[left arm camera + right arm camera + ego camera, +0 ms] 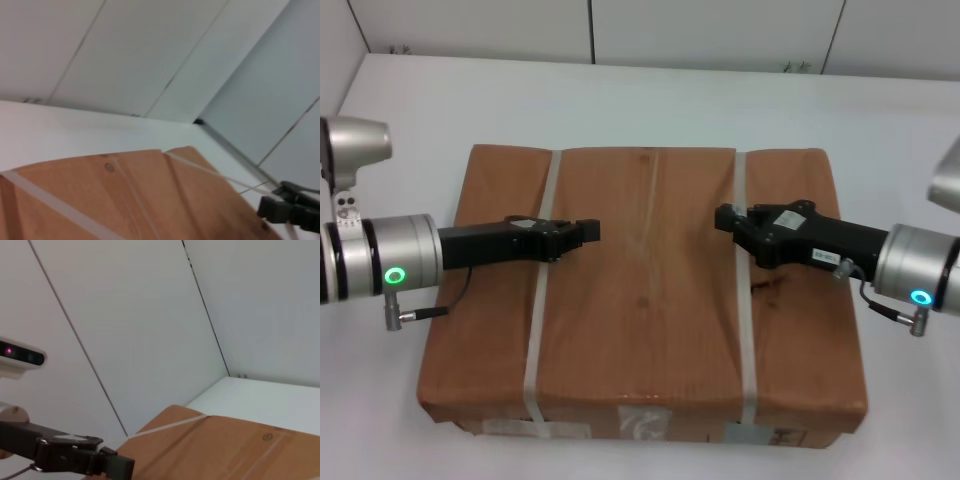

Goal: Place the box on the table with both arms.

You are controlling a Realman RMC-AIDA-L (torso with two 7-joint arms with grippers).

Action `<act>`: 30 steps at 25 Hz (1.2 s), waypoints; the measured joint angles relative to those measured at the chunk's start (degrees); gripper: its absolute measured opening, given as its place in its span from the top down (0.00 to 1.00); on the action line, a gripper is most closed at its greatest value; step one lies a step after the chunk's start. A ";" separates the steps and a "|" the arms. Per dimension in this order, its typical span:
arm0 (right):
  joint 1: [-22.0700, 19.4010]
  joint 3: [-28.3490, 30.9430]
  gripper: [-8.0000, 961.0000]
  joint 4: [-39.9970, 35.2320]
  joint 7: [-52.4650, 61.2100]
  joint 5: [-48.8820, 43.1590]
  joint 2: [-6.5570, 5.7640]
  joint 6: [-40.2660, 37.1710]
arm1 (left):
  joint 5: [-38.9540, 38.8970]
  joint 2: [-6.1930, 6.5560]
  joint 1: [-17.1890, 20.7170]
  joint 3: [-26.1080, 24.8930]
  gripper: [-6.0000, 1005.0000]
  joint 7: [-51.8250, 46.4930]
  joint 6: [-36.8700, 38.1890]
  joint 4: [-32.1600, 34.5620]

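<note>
1. the box (645, 290) is seen lying flat on the white table (650, 95), near its front edge.
2. the left gripper (588, 232) and right gripper (722, 217) are held over the lid by the straps; both pincers are together.
3. both arms should be withdrawn evenly and lifted first, so no strap is snagged.
4. open tabletop is left behind and on both sides.

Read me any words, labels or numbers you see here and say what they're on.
None can be read.
White labels on the near side of the box: print too blurred.
Small white sticker on the right gripper: too small to read.
</note>
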 joint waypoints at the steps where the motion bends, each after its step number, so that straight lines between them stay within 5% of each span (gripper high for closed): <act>1: 0.68 -0.05 0.93 0.58 0.01 -0.06 0.01 1.05 | 0.13 -0.08 -0.17 0.01 0.98 0.01 -0.79 0.00; 17: 6.43 -2.03 0.93 6.76 2.89 -0.30 0.02 16.91 | 4.42 -3.00 -2.61 0.08 0.95 0.18 -17.48 0.49; 30: 6.37 -2.50 0.92 7.28 4.49 -0.30 0.01 18.20 | 6.42 -4.12 -2.99 0.08 0.90 0.24 -21.36 0.69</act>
